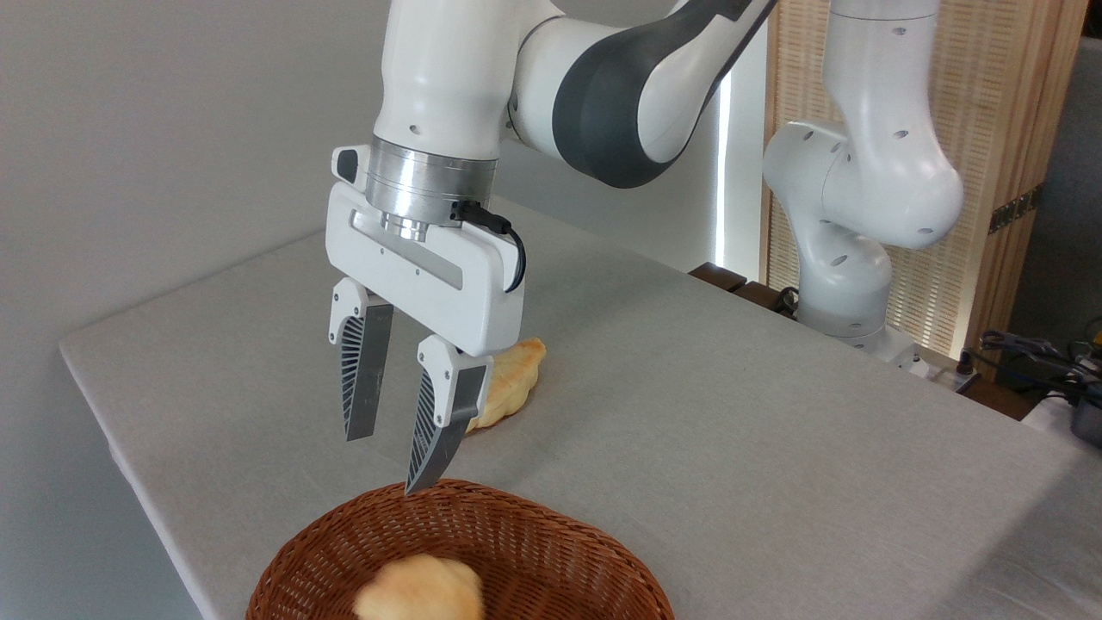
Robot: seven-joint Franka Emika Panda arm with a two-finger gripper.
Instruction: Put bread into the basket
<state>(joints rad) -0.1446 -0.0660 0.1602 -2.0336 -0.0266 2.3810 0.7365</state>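
The bread (419, 590), a small round puffy golden bun, is falling into the reddish-brown wicker basket (551, 551) at the bottom of the picture, a little blurred and cut off by the lower edge. My gripper (386, 461) hangs above the basket's far rim, open, with nothing between its ribbed fingers (362, 370). Its fingertips point down, apart from the bread.
A longer ridged golden roll (511, 379) lies on the grey table (732, 413) just behind the gripper's right finger. The arm's white base (848, 293) stands at the table's far right edge. Cables and gear sit at the far right.
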